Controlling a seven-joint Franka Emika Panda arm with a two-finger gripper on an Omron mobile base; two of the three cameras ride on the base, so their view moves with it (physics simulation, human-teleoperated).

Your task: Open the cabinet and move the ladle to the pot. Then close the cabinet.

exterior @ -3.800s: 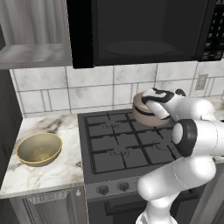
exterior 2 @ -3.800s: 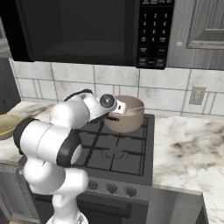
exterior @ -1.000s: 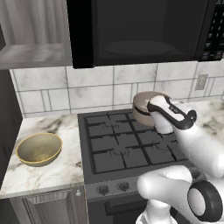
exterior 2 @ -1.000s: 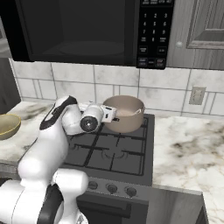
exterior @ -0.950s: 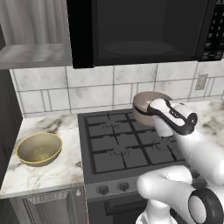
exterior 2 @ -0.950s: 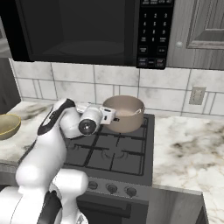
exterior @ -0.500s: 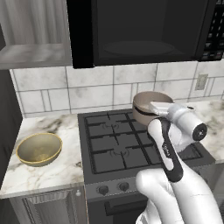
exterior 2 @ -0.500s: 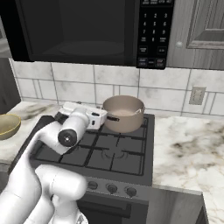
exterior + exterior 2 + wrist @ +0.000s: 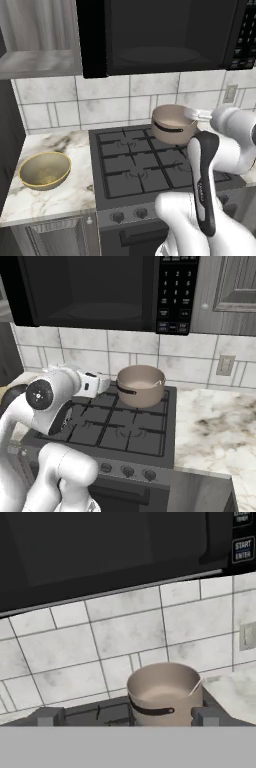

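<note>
1. The ladle, a thin pale utensil, shows as a slim handle [image 9: 196, 687] slanting up over the right rim of the round taupe-brown pot [image 9: 165, 694]. Its bowl is hidden inside, so I judge the transfer done.
2. The pot sits on the back right burner of the black gas stove [image 9: 145, 170], against the pale tiled wall [image 9: 130, 351].
3. The two-finger gripper [image 9: 126, 716] points at the pot from just in front of it. Its fingertips [image 9: 47, 716] are spread wide with nothing between them.
4. The dark grey wood-grain wall cabinet [image 9: 40, 35] stands open left of the black microwave [image 9: 165, 30], its bare shelf showing. Closing it looks like the step left.
5. The relation that matters: the cabinet lies high and far to the robot's left of the gripper, which faces the other way, low at the stove's right rear. The arm would need to rise and swing left across the stove, over the shallow golden-yellow bowl [image 9: 45, 170] on the marble counter [image 9: 30, 200].
6. I cannot tell where the door or its knob hangs.
</note>
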